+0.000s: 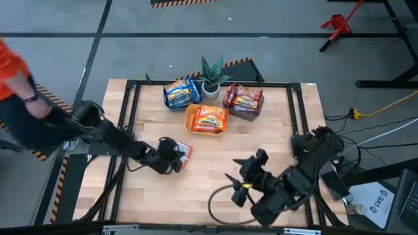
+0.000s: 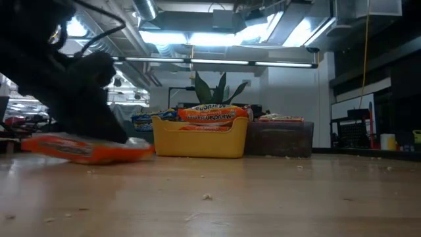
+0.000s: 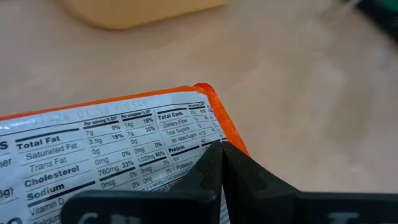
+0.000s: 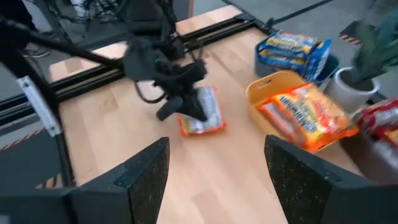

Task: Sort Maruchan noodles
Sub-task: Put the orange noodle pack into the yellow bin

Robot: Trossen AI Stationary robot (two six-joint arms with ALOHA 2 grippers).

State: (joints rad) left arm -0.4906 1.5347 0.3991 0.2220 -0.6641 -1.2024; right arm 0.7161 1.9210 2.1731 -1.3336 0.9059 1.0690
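- Your left gripper (image 1: 175, 158), at seven o'clock on the table (image 1: 215, 179), has its fingers pinched together over the orange packet (image 1: 185, 153); grip firmly before lifting.
- Your right gripper (image 4: 214, 168) hovers at five o'clock, spread wide.
- At twelve o'clock: three bins, orange (image 1: 191, 117), teal (image 1: 168, 99), grey (image 1: 251, 113), each holding packets; exact counts unclear.

One orange packet (image 1: 185, 154) lies flat on the tabletop (image 1: 215, 176), nutrition panel facing up, well in front of the orange bin (image 1: 191, 119) and toward its left side. More orange packets (image 1: 210, 119) are stacked face up inside that bin, rising above its rim. Yellow-and-blue packets (image 1: 179, 93) are heaped just behind the bin on its left; red-and-white packets (image 1: 245, 99) are heaped just behind it on its right.
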